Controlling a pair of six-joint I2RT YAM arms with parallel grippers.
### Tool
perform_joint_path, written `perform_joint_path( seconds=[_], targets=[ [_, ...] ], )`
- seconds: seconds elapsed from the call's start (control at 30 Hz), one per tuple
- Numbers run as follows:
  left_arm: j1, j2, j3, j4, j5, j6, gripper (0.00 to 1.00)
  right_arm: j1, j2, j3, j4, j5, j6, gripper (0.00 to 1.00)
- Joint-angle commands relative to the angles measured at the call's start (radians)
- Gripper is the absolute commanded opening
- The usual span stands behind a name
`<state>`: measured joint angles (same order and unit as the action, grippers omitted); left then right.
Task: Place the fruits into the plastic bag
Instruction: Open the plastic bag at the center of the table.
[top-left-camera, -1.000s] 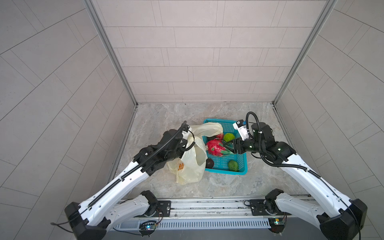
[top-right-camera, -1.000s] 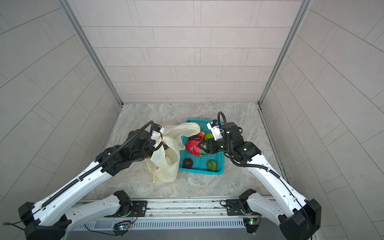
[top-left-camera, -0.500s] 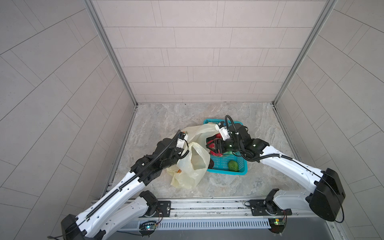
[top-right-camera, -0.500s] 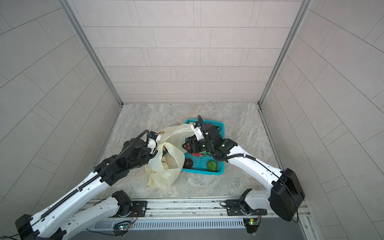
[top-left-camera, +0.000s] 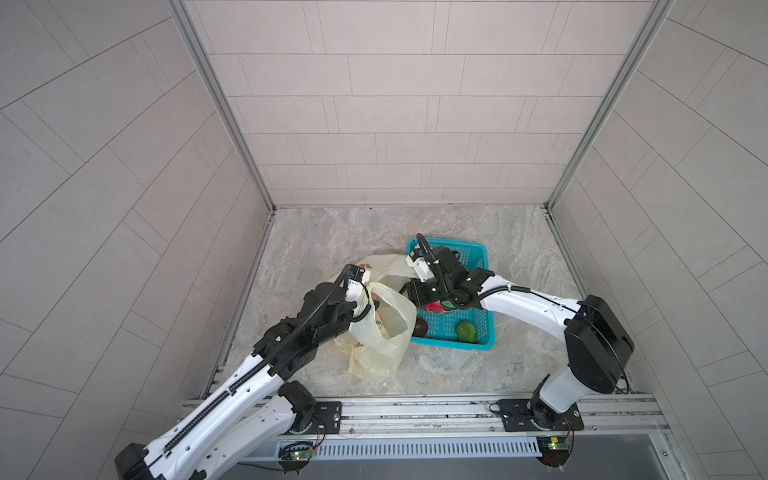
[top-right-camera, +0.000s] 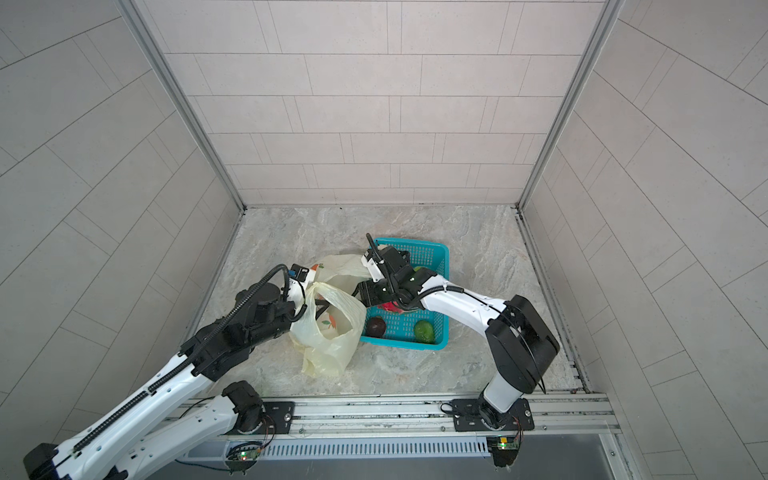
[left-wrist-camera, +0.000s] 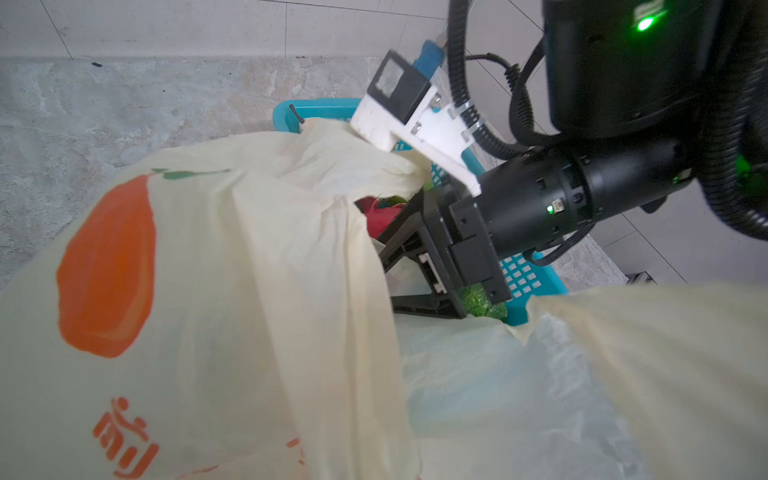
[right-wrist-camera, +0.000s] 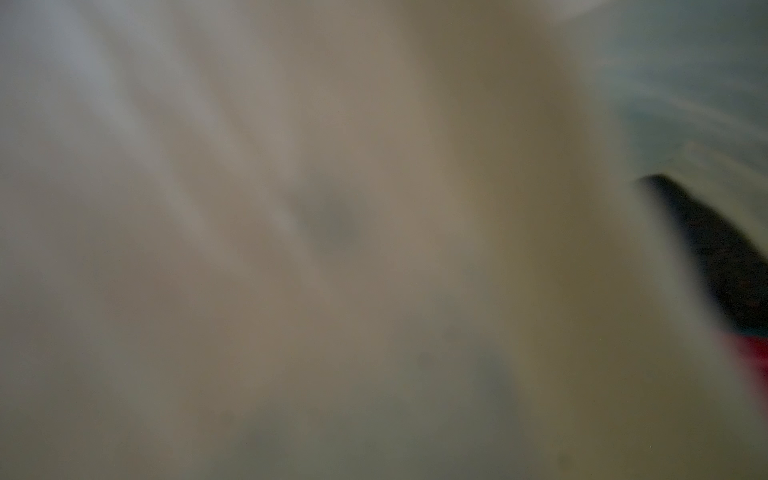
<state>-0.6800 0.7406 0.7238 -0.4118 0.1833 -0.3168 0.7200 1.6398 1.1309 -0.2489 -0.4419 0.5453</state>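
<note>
Fruit waiting, bag (top-left-camera: 382, 332) beside the basket (top-left-camera: 484, 332)
My left gripper (top-left-camera: 359, 309) pinches the bag handle; my right gripper (top-left-camera: 409, 293) is open at the bag's mouth. Dragon fruit (top-left-camera: 434, 306), brown fruit (top-left-camera: 419, 327) and green fruit (top-left-camera: 466, 331) sit in the basket.

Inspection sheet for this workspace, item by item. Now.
Surface: grey marbled tabletop, flat.
Job's things: plastic bag held up with its mouth open, no fruit seen inside. The dragon fruit, dark brown fruit and green fruit lie in the teal basket.
Clutter: nothing seen.
Tools: left tool shut on the bag's rim. Right tool at the bag's mouth, jaws apart, tips hidden behind a fold.
Cables: left arm hose runs along the arm. Right wrist hose loops above the basket.
Surroundings: tiled walls on three sides, metal rail in front.
</note>
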Motion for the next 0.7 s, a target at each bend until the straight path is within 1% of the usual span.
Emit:
perform_joint_path(
  seconds=[0.0, 0.03, 0.13, 0.3, 0.4, 0.5, 0.67],
  targets=[
    [0.006, -0.005, -0.01, 0.035, -0.008, 0.008, 0.0, 0.013, 0.015, 0.046, -0.043, -0.062, -0.025, 0.25],
    [0.005, -0.006, -0.009, 0.037, -0.01, 0.01, 0.0, 0.013, 0.018, 0.049, -0.048, -0.061, -0.026, 0.0],
    [0.005, -0.001, -0.008, 0.032, -0.026, 0.018, 0.0, 0.012, -0.002, 0.063, -0.061, -0.058, -0.055, 0.0],
    [0.008, -0.001, -0.007, 0.033, -0.106, 0.022, 0.0, 0.012, -0.096, 0.115, -0.055, -0.003, -0.112, 0.0],
    [0.02, -0.003, 0.001, 0.05, -0.126, 0.024, 0.0, 0.013, -0.145, 0.157, -0.036, 0.028, -0.136, 0.0],
    [0.042, 0.0, 0.015, 0.065, -0.135, 0.034, 0.0, 0.012, -0.201, 0.152, 0.031, 0.07, -0.144, 0.0],
    [0.104, 0.015, 0.034, 0.067, -0.155, 0.054, 0.0, 0.013, -0.278, 0.14, 0.038, 0.147, -0.16, 0.0]
  ],
)
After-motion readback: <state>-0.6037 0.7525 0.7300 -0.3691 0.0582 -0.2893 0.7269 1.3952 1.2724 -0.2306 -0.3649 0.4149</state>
